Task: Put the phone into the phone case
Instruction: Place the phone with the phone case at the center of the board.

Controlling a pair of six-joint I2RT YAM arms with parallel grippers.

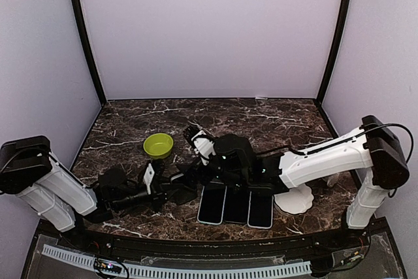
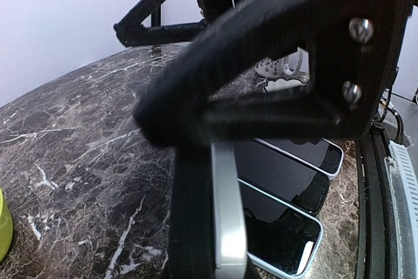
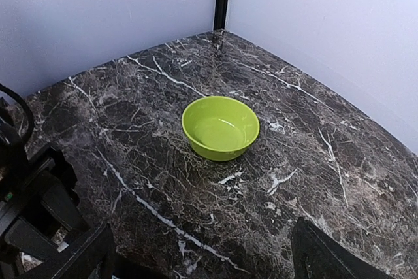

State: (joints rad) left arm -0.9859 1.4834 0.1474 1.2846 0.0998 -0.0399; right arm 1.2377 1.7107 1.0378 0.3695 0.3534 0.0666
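Left claw point(image 1: 158, 186) clenched on a thin silver-edged slab point(image 2: 228, 213); right claw point(image 3: 202, 240) spread wide, empty.
Three phones point(image 1: 235, 205) flat just right of that slab, long axes front to back.

Soft, even brightness; blurred foreground in left wrist view; bowed top-view edges.

Low at centre, left tool point(image 1: 171, 189) clamped narrow, right tool point(image 1: 198, 140) just beyond it, jaws wide apart.

R hand point(image 3: 206, 259) fingers point(image 3: 323, 256) cut off at pic bottom, bowl point(image 2: 2, 227) clipped at edge, phones point(image 1: 235, 206) part hidden under R arm point(image 1: 313, 158).
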